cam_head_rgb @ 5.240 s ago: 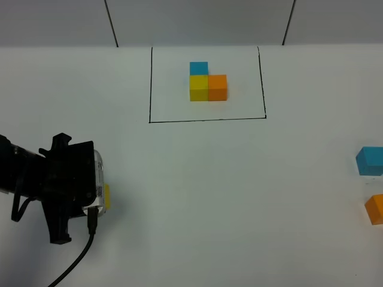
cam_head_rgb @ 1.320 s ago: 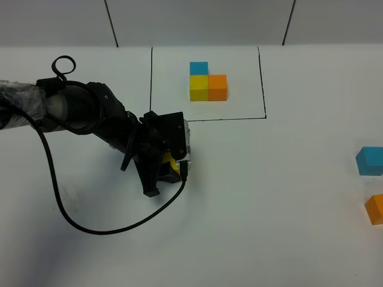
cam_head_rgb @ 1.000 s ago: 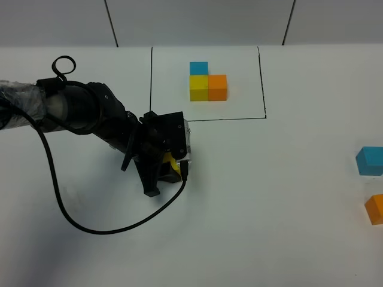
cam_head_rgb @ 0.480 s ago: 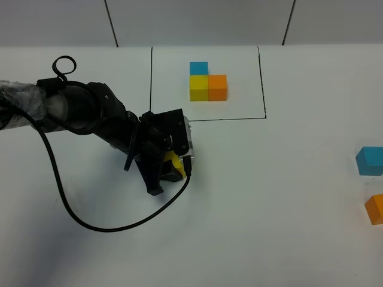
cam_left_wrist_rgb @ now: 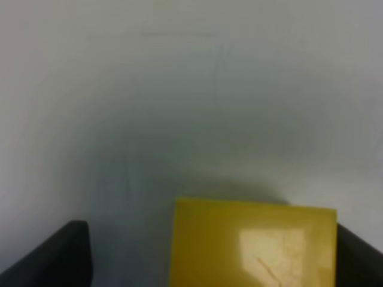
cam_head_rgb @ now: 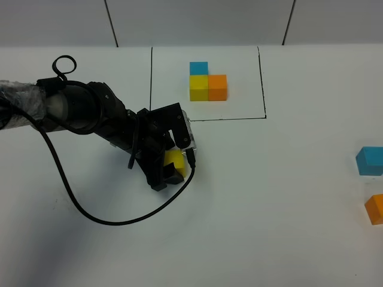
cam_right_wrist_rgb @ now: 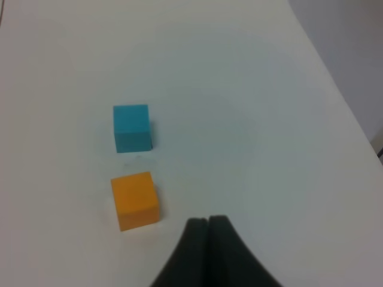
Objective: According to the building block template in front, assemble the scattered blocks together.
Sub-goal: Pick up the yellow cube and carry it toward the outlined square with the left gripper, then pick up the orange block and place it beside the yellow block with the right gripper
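The building block template (cam_head_rgb: 207,86), a blue, yellow and orange L-shaped trio, sits inside a thin black rectangle at the back. My left gripper (cam_head_rgb: 169,173) is just in front of that rectangle's left corner. The yellow cube (cam_head_rgb: 173,159) lies between its fingers. In the left wrist view the yellow cube (cam_left_wrist_rgb: 251,245) touches one finger and stands clear of the other (cam_left_wrist_rgb: 60,257), so the jaws are open. The light blue cube (cam_head_rgb: 370,160) and orange cube (cam_head_rgb: 375,209) lie at the far right. My right gripper (cam_right_wrist_rgb: 206,236) is shut and empty, well away from the orange cube (cam_right_wrist_rgb: 135,200) and blue cube (cam_right_wrist_rgb: 131,127).
The left arm (cam_head_rgb: 72,110) and its black cable (cam_head_rgb: 78,209) stretch across the left half of the white table. The table's right edge (cam_right_wrist_rgb: 335,89) runs well away from the two loose cubes.
Over five seconds the left arm carried the yellow cube from the front left to the middle. In the last second the gripper tilted up and shifted slightly right, showing more of the cube.
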Tool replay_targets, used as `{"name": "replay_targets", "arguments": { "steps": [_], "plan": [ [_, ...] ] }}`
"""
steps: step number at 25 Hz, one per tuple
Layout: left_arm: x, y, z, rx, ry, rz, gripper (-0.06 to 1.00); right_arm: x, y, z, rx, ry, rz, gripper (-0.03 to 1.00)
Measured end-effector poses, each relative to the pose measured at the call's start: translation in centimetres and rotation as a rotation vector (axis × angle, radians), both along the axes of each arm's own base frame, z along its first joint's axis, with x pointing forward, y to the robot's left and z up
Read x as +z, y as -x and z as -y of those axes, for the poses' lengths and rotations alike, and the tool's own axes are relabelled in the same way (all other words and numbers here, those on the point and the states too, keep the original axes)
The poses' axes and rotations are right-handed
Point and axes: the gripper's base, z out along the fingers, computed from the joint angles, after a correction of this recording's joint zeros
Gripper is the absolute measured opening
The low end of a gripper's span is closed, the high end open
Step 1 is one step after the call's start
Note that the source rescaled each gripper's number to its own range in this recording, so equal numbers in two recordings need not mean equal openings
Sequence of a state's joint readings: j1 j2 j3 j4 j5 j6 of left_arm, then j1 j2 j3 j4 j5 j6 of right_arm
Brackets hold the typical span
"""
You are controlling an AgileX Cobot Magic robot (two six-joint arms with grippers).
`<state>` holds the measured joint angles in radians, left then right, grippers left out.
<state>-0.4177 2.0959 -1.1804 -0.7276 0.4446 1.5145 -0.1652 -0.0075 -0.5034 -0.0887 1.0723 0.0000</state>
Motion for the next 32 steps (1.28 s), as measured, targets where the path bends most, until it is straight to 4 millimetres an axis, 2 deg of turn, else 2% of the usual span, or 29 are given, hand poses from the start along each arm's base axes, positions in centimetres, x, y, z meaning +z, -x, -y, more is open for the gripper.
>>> {"name": "replay_targets", "arguments": {
  "steps": [7, 15, 17, 20, 25, 26, 28, 32],
  "plan": [
    [1.2, 0.2, 0.3, 0.003, 0.005, 0.028, 0.85, 0.0, 0.0, 0.0, 0.0, 0.0, 0.0, 0.0],
    [5.3, 0.8, 1.0, -0.014, 0.054, 0.109, 0.85, 0.0, 0.0, 0.0, 0.0, 0.0, 0.0, 0.0],
    [6.4, 1.0, 1.0, -0.028, 0.064, 0.119, 0.83, 0.0, 0.0, 0.0, 0.0, 0.0, 0.0, 0.0],
    [7.4, 1.5, 0.8, -0.055, 0.062, 0.119, 0.67, 0.0, 0.0, 0.0, 0.0, 0.0, 0.0, 0.0],
    [8.3, 2.0, 0.7, -0.022, 0.073, 0.073, 0.15, 0.0, 0.0, 0.0, 0.0, 0.0, 0.0, 0.0],
    [8.5, 2.1, 0.7, -0.004, 0.078, 0.059, 0.09, 0.0, 0.0, 0.0, 0.0, 0.0, 0.0, 0.0],
    [8.8, 2.2, 0.7, 0.069, 0.09, 0.023, 0.03, 0.0, 0.0, 0.0, 0.0, 0.0, 0.0, 0.0],
    [8.9, 2.2, 0.4, 0.302, 0.108, -0.091, 0.01, 0.0, 0.0, 0.0, 0.0, 0.0, 0.0, 0.0]
  ]
}}
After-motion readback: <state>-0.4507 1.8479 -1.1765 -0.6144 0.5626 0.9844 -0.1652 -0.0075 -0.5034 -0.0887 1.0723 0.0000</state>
